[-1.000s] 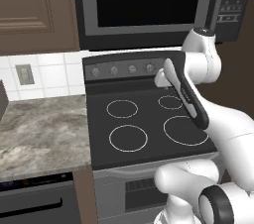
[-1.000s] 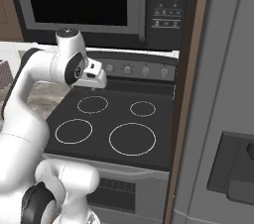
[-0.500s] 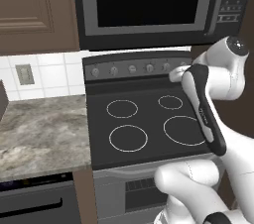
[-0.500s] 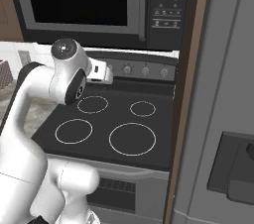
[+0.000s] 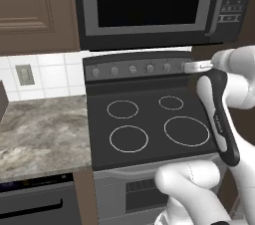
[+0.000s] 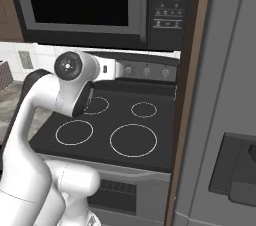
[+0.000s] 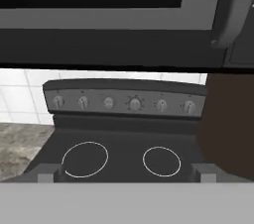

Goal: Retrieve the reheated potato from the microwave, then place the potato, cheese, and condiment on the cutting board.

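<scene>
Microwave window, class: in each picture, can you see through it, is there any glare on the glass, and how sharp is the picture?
Left base view: the microwave window is flat black, no glare, nothing inside visible; edges fairly crisp. Right base view: same dark glass, button panel lettering too soft to read. Hand view: only the window's lower strip shows, black; the stove knobs look slightly blurred, shadows faint.

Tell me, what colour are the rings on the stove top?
White, thin circles on the black stovetop. The left base view shows all four best.
</scene>
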Controlling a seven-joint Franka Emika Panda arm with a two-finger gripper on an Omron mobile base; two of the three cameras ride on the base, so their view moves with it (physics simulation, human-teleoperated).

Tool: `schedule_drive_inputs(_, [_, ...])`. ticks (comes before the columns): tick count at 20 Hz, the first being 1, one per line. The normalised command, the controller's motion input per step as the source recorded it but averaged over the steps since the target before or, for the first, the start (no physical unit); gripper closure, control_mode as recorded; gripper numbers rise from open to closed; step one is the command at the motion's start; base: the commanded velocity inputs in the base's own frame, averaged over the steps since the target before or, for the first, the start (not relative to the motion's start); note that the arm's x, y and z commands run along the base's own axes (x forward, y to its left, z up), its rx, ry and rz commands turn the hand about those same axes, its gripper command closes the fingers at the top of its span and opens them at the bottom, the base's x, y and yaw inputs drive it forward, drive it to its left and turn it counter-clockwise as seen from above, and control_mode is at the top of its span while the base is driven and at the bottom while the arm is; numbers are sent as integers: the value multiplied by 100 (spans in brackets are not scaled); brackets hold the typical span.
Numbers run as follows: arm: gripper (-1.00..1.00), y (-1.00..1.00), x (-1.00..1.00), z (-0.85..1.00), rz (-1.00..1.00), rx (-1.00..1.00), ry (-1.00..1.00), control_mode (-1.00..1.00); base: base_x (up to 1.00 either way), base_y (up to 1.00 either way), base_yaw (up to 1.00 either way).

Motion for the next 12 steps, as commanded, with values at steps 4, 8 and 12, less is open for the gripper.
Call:
schedule_drive_inputs(4, [-100,-37,-5,59,-2,0,-5,-100,0,0,0])
schedule_drive_inputs(8, [-100,-38,-1,58,-8,0,0,-100,0,0,0])
schedule_drive_inputs(12, [-100,-37,0,55,-9,0,0,-100,0,0,0])
